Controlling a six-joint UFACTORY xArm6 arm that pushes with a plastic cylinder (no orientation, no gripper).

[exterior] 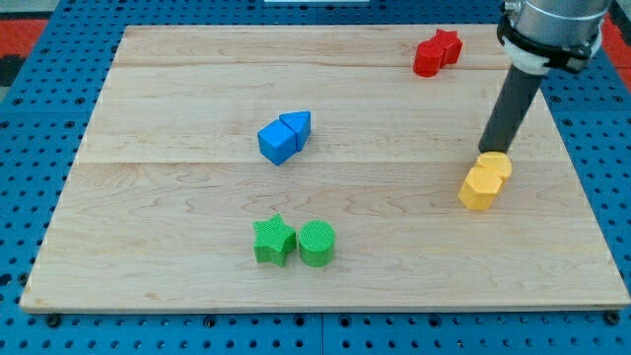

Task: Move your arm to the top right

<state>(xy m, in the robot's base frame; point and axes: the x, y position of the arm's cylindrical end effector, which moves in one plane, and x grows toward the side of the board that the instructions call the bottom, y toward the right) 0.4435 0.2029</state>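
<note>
My tip is at the view's right, just above the two yellow blocks and touching or nearly touching the upper one. The yellow blocks sit pressed together, one hexagon-like and one rounded. Two red blocks, one a star and one rounded, sit together at the view's top right, well above my tip. A blue cube touches a blue triangle near the board's middle. A green star sits beside a green cylinder at the view's lower middle.
The wooden board lies on a blue pegboard surface. The arm's dark rod and grey collar come down from the view's top right corner.
</note>
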